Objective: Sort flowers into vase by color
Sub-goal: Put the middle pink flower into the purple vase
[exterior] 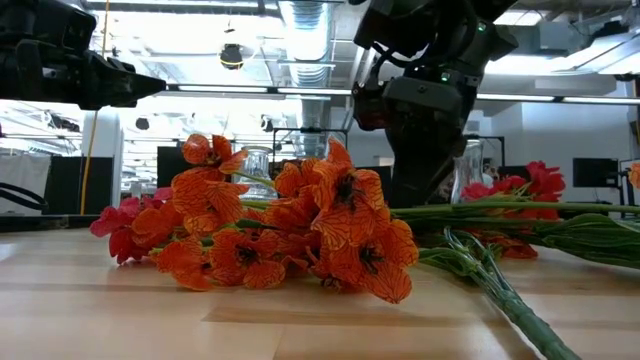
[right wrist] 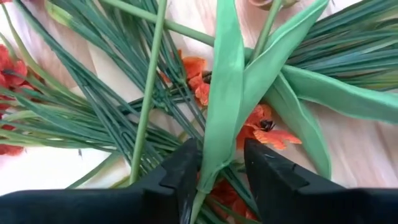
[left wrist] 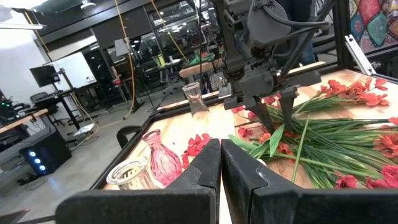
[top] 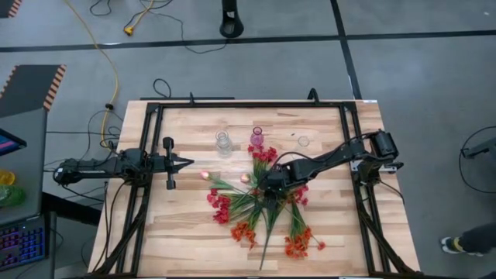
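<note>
Down among flowers [right wrist: 186,93] — right gripper [right wrist: 219,163] astride a smooth leaf [right wrist: 225,99].

High view looks straight down on the whole pale wooden bench [top: 325,232]; low view sits at bench-top height, close behind the orange blossom cluster [exterior: 300,235]. Left wrist view faces across the bench, right wrist view hangs close over the green stems [right wrist: 124,93]; all four share the flower pile.

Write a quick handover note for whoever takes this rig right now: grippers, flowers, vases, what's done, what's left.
Right gripper: down in the flower pile mid-table, open around a green leaf, not yet closed.
Left gripper: shut, empty, waiting at the table's left side.
Vases: pink vase, clear vase and a small clear glass at the far edge; no stems visible in them.
Done: nothing sorted.
Left: all red, orange and pale pink sprigs.
</note>
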Controlling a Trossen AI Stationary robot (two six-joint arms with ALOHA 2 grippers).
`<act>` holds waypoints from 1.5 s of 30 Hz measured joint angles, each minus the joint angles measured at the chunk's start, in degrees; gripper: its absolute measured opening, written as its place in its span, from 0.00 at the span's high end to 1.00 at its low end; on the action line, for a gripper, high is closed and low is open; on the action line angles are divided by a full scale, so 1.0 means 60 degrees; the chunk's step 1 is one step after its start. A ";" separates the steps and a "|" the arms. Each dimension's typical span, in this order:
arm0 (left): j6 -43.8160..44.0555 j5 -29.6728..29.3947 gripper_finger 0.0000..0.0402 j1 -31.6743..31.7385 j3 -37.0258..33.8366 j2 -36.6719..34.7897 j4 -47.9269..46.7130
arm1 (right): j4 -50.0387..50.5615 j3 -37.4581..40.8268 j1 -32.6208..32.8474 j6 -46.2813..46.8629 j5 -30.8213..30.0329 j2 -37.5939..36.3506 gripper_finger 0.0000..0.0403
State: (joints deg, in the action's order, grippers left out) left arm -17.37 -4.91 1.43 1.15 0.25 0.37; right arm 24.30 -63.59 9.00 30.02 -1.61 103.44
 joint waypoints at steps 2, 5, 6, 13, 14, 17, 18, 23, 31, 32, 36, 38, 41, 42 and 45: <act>0.0000 0.0000 1.00 0.0001 0.0000 0.0000 0.0001 | -0.0014 0.0000 -0.0038 0.0000 0.0000 0.0000 0.62; 0.0000 0.0000 1.00 0.0001 0.0004 0.0000 0.0001 | -0.0056 0.0000 -0.0088 0.0000 0.0004 0.0000 0.64; 0.0000 0.0000 1.00 0.0001 0.0000 0.0000 0.0001 | -0.0056 0.0000 -0.0088 0.0000 0.0004 0.0000 0.66; 0.0000 0.0000 1.00 -0.0002 0.0000 0.0000 0.0001 | -0.0049 0.0000 -0.0088 0.0004 0.0029 -0.0058 0.80; 0.0000 0.0000 1.00 -0.0001 0.0000 0.0000 0.0001 | -0.0073 0.0000 -0.0088 0.0000 0.0033 -0.0080 0.83; 0.0000 0.0000 1.00 0.0000 0.0000 0.0004 -0.0001 | 0.0050 -0.0146 -0.0088 0.0000 0.0035 -0.0239 0.90; 0.0000 -0.0004 1.00 0.0001 0.0000 0.0004 0.0001 | 0.0126 -0.0240 -0.0088 -0.0001 0.0035 -0.0323 0.91; 0.0000 0.0000 1.00 0.0001 0.0000 0.0004 0.0002 | 0.0041 -0.0572 -0.0128 -0.0552 0.0023 -0.1310 0.91; 0.0000 -0.0029 1.00 0.0001 0.0000 0.0029 0.0000 | -0.1595 -0.0572 -0.0612 -0.1891 -0.1045 -0.3146 0.90; 0.0000 -0.0047 1.00 0.0001 0.0000 0.0029 0.0001 | -0.2064 -0.0572 -0.0710 -0.2301 -0.1038 -0.3277 0.90; 0.0000 -0.0047 1.00 0.0001 0.0000 0.0025 0.0005 | -0.3990 -0.0572 -0.1198 -0.4011 -0.0697 -0.3507 0.91; 0.0000 -0.0047 1.00 0.0001 0.0000 0.0025 0.0005 | -0.4793 -0.0572 -0.1540 -0.4575 -0.0328 -0.3494 0.91; 0.0000 -0.0047 1.00 0.0001 0.0000 0.0023 0.0005 | -0.6062 -0.0351 -0.2106 -0.5275 0.0356 -0.3461 0.91; 0.0000 -0.0047 1.00 0.0001 0.0000 0.0022 0.0005 | -0.6659 -0.0191 -0.2311 -0.5466 0.0609 -0.3446 0.91; 0.0000 -0.0047 1.00 0.0001 0.0000 0.0022 0.0005 | -0.8232 0.0297 -0.2906 -0.5743 0.1460 -0.3456 0.91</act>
State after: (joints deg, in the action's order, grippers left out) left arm -17.37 -5.19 1.43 1.15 0.38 0.40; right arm -25.09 -61.81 -8.44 -4.43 7.15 82.70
